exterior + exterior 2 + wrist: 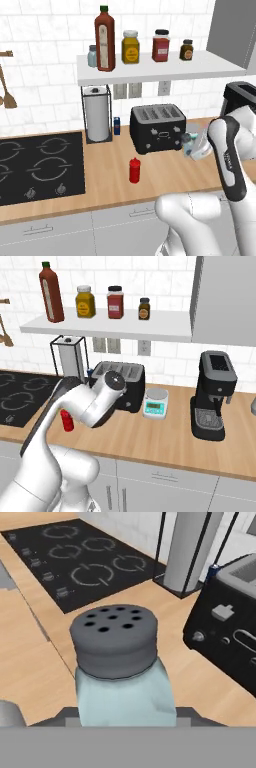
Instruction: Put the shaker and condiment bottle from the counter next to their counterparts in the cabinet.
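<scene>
Hand [192,146] is closed on the shaker [122,677], jaws narrowed onto its pale body; grey perforated cap sits just in front of the hand camera. In the left base view the shaker [189,144] shows as a small blue-green bit at the wrist, just right of the toaster [157,128], above the worktop [115,175]. Whether it is lifted clear of the wood or touching it, can't tell.

Red squeeze bottle [134,170] stands upright on the worktop, near side of the toaster and a bit left, between toaster and stovetop [40,167]. Also seen in the right base view [66,420], partly behind the arm.

Shelf [160,72] above: small blue-grey shaker [92,56] at the far left end, just beside the tall dark-red bottle with green cap [104,39]. Then yellow jar [130,47], red jar [161,45], small dark jar [186,50] going right.

Paper towel holder [97,114] stands left of the toaster at the wall. Scale [155,403] and coffee machine [212,395] are on the worktop right of the toaster.
</scene>
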Robot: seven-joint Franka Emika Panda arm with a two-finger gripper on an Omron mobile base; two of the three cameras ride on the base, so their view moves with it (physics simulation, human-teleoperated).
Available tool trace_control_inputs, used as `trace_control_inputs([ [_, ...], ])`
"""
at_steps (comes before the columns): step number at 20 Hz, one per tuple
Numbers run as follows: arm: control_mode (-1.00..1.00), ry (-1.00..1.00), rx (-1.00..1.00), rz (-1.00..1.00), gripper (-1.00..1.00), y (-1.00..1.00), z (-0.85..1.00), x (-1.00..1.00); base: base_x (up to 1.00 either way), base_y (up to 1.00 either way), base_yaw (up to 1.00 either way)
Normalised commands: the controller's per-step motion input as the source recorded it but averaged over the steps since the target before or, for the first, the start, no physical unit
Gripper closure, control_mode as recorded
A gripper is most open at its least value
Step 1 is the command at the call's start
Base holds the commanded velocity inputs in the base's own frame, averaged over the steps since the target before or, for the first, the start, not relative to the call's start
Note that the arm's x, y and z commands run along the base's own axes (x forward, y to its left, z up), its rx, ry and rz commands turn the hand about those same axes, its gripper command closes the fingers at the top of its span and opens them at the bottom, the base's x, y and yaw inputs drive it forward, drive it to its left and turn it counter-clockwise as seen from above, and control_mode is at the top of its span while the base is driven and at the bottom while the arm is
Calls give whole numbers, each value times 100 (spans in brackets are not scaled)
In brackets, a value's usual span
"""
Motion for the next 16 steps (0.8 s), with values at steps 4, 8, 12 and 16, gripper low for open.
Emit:
trace_control_inputs([
  [4,-100,22,0,-9,100,81,100,-27,0,0,0],
  [8,-100,26,0,-12,100,86,100,-31,0,0,0],
  [12,-100,23,0,-15,100,77,97,-41,0,0,0],
  [16,-100,14,-1,-10,100,77,64,-40,0,0,0],
])
